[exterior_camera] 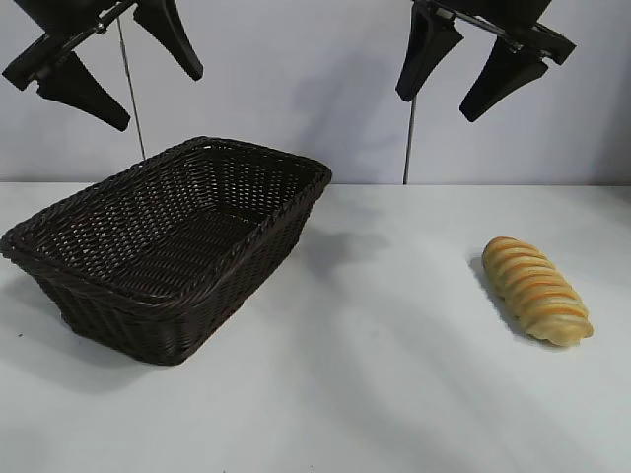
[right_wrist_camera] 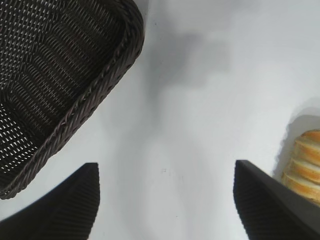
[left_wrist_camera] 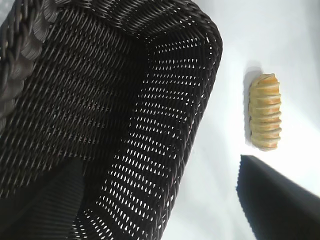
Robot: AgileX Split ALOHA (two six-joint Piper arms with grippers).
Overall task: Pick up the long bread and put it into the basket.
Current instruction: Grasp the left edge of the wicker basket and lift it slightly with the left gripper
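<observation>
The long bread (exterior_camera: 537,290), a golden-yellow ridged loaf, lies on the white table at the right; it also shows in the left wrist view (left_wrist_camera: 265,112) and partly in the right wrist view (right_wrist_camera: 305,167). The dark brown wicker basket (exterior_camera: 229,156) stands at the left, empty. My left gripper (exterior_camera: 158,94) hangs open high above the basket. My right gripper (exterior_camera: 439,108) hangs open high above the table, up and to the left of the bread. Neither holds anything.
A white wall stands behind the table, with two thin vertical cables (exterior_camera: 408,138) hanging in front of it. Bare white table (exterior_camera: 394,296) lies between the basket and the bread.
</observation>
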